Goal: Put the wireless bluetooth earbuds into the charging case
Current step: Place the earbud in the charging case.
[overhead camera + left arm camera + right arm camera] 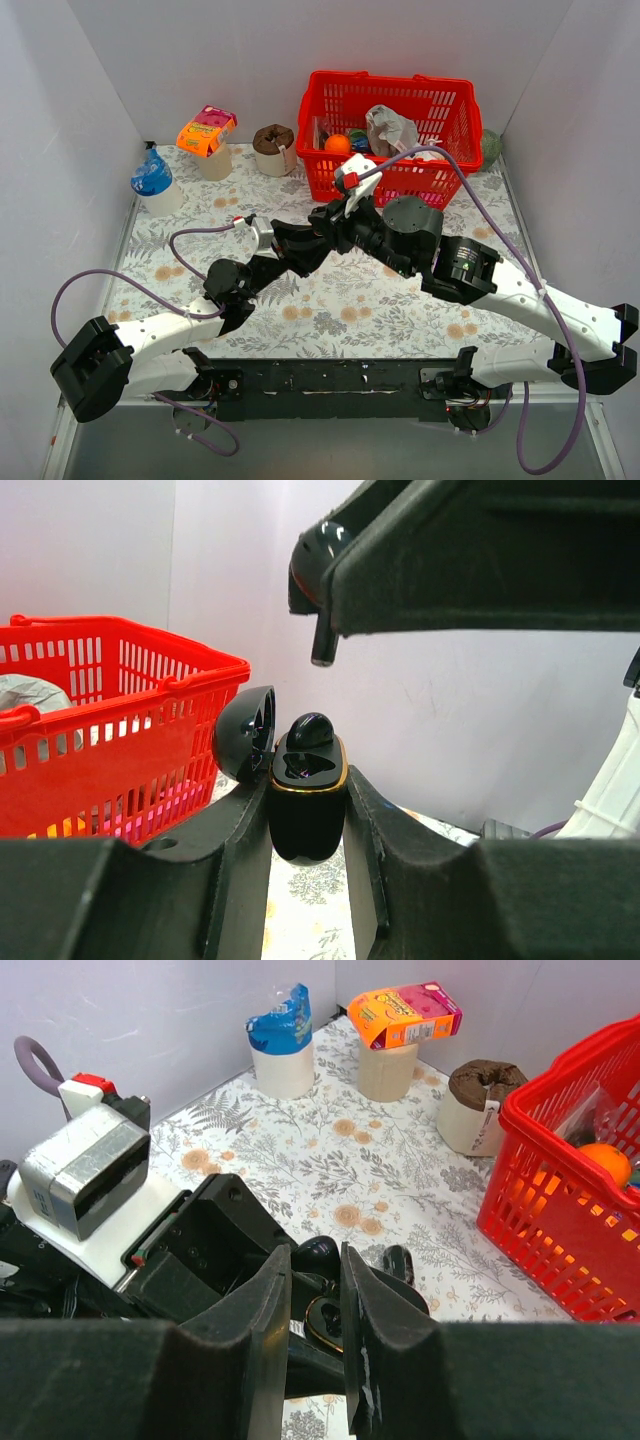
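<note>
My left gripper point(308, 792) is shut on the black charging case point(308, 820), which has a gold rim. It holds the case upright with its lid point(245, 735) swung open. One black earbud point(310, 730) sits in the case's far socket; the near socket is empty. My right gripper point(315, 1258) is shut on a second earbud point(320, 1252), directly above the case point(322, 1322). In the left wrist view that earbud point(318, 575) hangs stem down a little above the case. In the top view both grippers meet at mid-table, left point(312, 240) and right point(338, 218).
A red basket point(395, 80) with an orange and a bag stands just behind the grippers. Along the back left are an orange carton point(207, 130), a blue packet point(152, 178) and a brown roll point(273, 140), each on a cup. White walls close in three sides.
</note>
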